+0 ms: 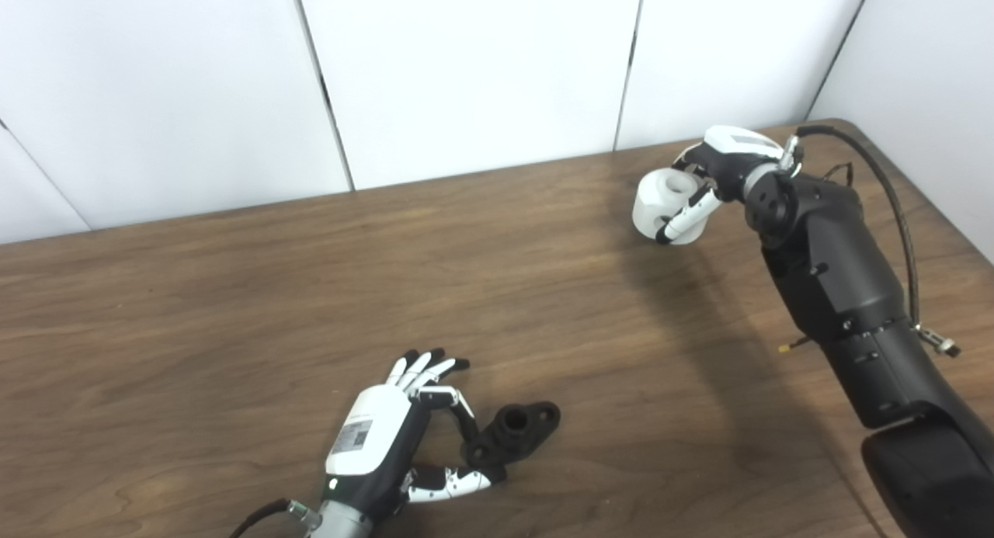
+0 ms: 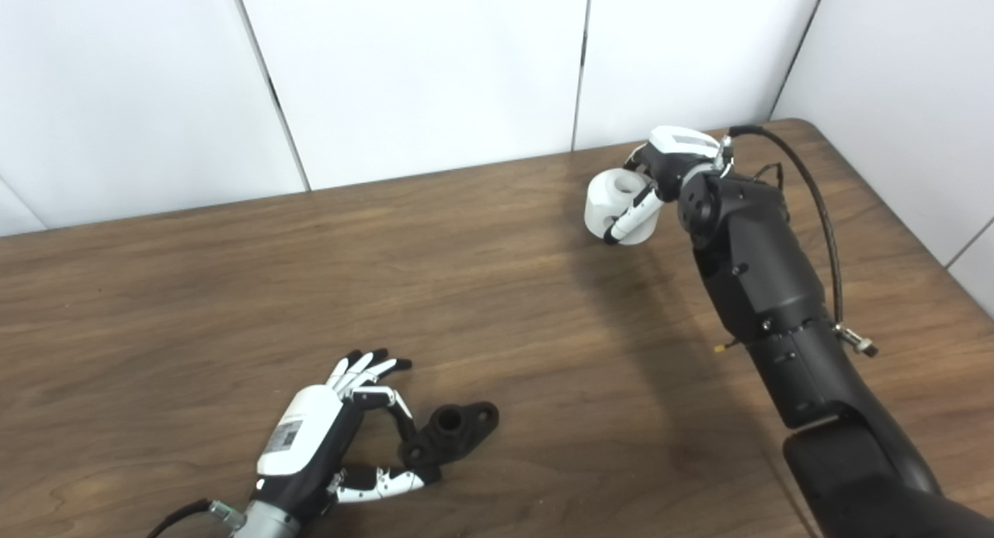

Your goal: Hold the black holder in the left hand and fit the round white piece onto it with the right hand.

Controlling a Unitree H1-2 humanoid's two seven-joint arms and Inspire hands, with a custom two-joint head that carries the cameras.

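We see both views evenly and brightly lit, probably from overhead. The white wall panels (image 1: 466, 72) look nearly washed out, with no hard glare. The wooden bench (image 1: 233, 305) shows a soft sheen and crisp grain. A broad, diffuse shadow lies on the bench just left of the right arm (image 2: 761, 289), and a fainter one hugs the left hand (image 1: 380, 445). Focus holds everywhere; edges look slightly bowed.

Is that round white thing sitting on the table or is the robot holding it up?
Held. The right hand has its fingers wrapped around the round white piece. Whether it is clear of the table cannot be told.
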